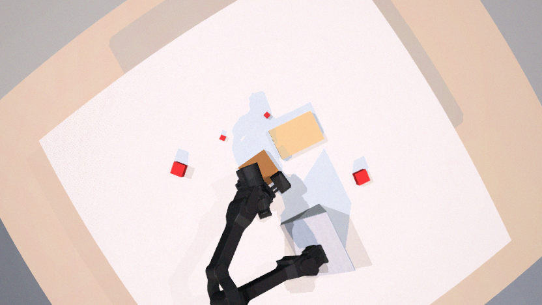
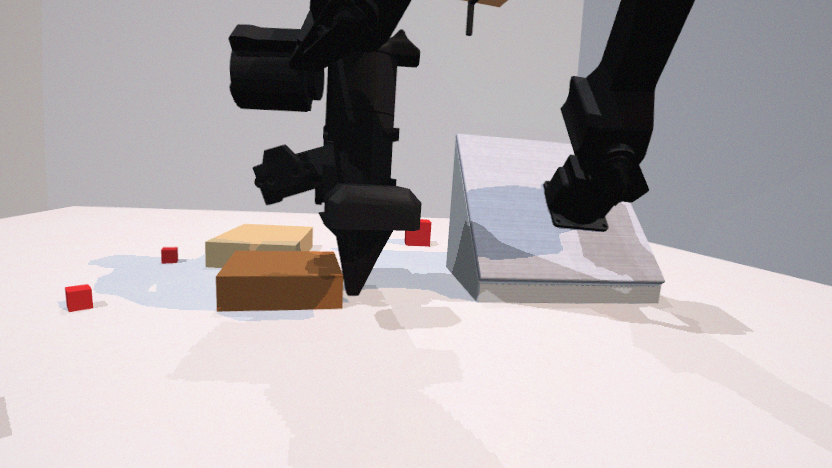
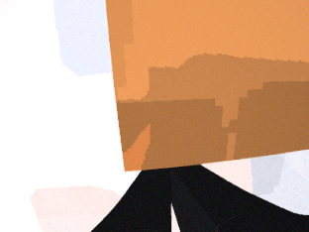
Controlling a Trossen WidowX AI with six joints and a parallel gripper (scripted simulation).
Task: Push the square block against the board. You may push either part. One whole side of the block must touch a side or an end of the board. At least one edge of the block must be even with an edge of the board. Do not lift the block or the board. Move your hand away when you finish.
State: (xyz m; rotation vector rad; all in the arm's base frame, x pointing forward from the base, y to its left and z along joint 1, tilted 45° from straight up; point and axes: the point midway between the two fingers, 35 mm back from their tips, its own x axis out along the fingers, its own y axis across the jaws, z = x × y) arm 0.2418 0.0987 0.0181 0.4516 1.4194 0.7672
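The square block (image 1: pixel 261 162) (image 2: pixel 279 280) (image 3: pixel 212 60) is dark orange and lies flat on the white table top (image 1: pixel 378 94). The board (image 1: pixel 297 134) (image 2: pixel 258 239) is light tan and lies just beyond it. The board's near corner is close to one side of the block. Their sides stand at an angle and do not lie flush. My gripper (image 2: pixel 353 288) (image 3: pixel 165 162) is shut and empty. Its tip is down at table height, right against the block's side that faces the grey stand. In the top view the wrist hides the fingers.
A grey wedge-shaped stand (image 1: pixel 322 234) (image 2: pixel 552 250) bears the arm's base close beside the block. Small red cubes lie around: one to the left (image 1: pixel 178 169) (image 2: pixel 78 297), one to the right (image 1: pixel 360 176) (image 2: pixel 418 232), and two tiny ones (image 1: pixel 223 137) (image 1: pixel 267 115) beyond the block.
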